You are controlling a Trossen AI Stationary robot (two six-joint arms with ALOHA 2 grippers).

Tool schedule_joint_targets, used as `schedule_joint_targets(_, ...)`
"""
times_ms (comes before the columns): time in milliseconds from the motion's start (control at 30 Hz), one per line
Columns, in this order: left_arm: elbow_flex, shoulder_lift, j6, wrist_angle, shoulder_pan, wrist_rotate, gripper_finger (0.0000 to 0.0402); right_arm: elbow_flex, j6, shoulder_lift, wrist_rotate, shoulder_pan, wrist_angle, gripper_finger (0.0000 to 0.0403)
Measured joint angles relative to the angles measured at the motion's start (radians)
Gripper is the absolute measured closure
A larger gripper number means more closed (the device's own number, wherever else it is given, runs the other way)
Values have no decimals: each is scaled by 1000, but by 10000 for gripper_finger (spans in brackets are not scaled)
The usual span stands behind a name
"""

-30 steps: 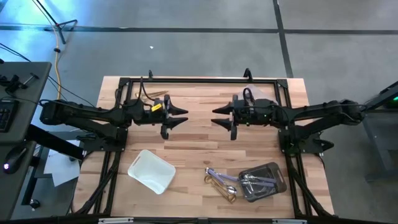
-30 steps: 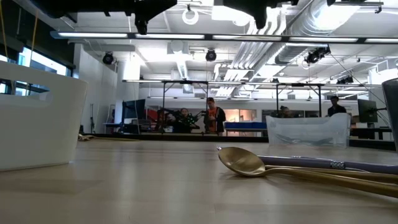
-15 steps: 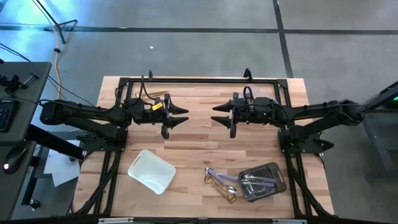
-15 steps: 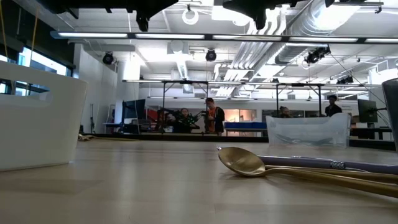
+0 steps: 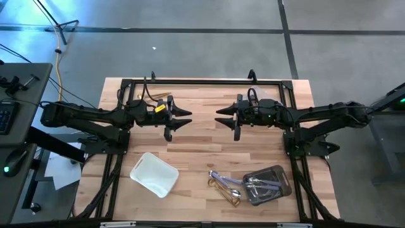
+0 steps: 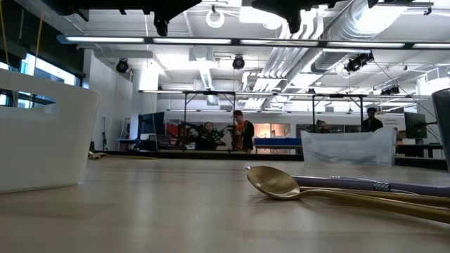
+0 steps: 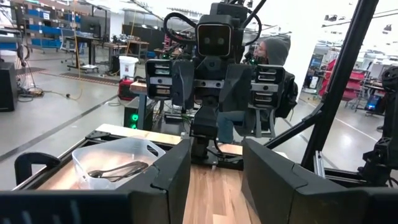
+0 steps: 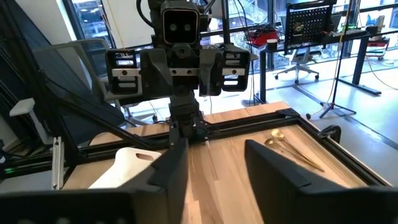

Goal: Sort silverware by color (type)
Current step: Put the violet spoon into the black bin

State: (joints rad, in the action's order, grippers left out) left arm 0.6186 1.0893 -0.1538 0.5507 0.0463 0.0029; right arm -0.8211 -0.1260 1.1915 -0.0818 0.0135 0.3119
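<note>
Both tools are hovering above the middle of the pale wooden table [image 5: 202,152], facing each other with a gap of bare wood between them. Left tool [image 5: 183,118] is holding its two dark fingers [image 7: 165,180] parted, with nothing between them. Right tool [image 5: 223,118] is likewise showing its fingers [image 8: 270,171] spread apart and gripping nothing.

Loose silverware [image 5: 226,185], a few gold and shiny silver spoons, is lying in a small heap on the table near its front edge, on the right arm's side. Just beside that heap, a dark grey plastic tray [image 5: 280,173] is holding more silver utensils [image 5: 258,184]. From table height, a gold spoon [image 6: 275,183] is lying with its bowl towards the centre, and a pale purple handle is resting just behind it.

A white plastic tray [image 5: 154,173] is sitting tilted on the left arm's side, near the front, well apart from the heap. Two thin gold utensils [image 8: 291,149] are lying at the far back corner on the left arm's side, close to the black frame
</note>
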Motion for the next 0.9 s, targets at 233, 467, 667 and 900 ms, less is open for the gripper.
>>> schedule_joint_targets(233,0,1,36,0,0,0,264,0,14,0,20,0,-9,382)
schedule_joint_targets(467,0,1,35,0,0,0,264,0,-4,0,40,0,-39,394)
schedule_joint_targets(667,0,1,9,0,0,13,264,0,-4,0,66,0,-39,401)
schedule_joint_targets(900,0,1,9,-1,0,16,319,0,-4,0,70,0,-39,402)
